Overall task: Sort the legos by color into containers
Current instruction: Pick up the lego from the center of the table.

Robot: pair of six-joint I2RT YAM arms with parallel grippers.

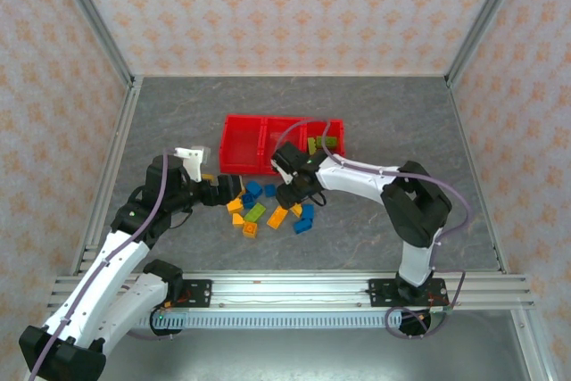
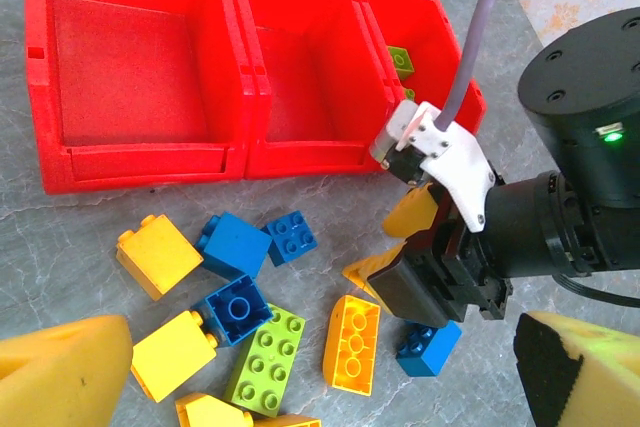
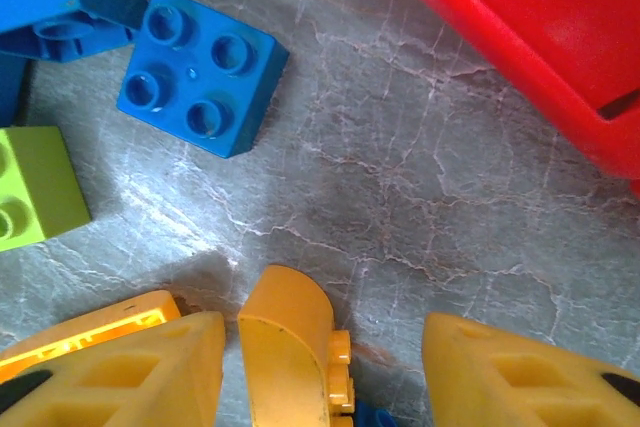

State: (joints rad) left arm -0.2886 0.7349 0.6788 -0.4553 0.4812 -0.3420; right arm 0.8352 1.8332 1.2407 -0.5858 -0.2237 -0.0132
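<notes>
Once read left to right along the containers point(image 1: 241, 144): bare red floor, bare red floor, then lime green legos point(image 1: 323, 144) in the right-hand bin point(image 2: 440, 37). Just on the near side of the containers, on the grey counter point(image 1: 401, 104), a loose scatter of blue, orange-yellow and green legos point(image 1: 265, 211). Right jaws down in that scatter by the containers' front wall, part-spread around an orange-yellow brick point(image 3: 290, 347), close to one finger point(image 3: 150, 367), clear gap to the other, not pinching. Left jaws spread wide off the containers' left front corner.

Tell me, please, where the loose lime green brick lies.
Left wrist view, bottom centre: the lime green brick lies between a blue brick and an orange-yellow brick.
</notes>
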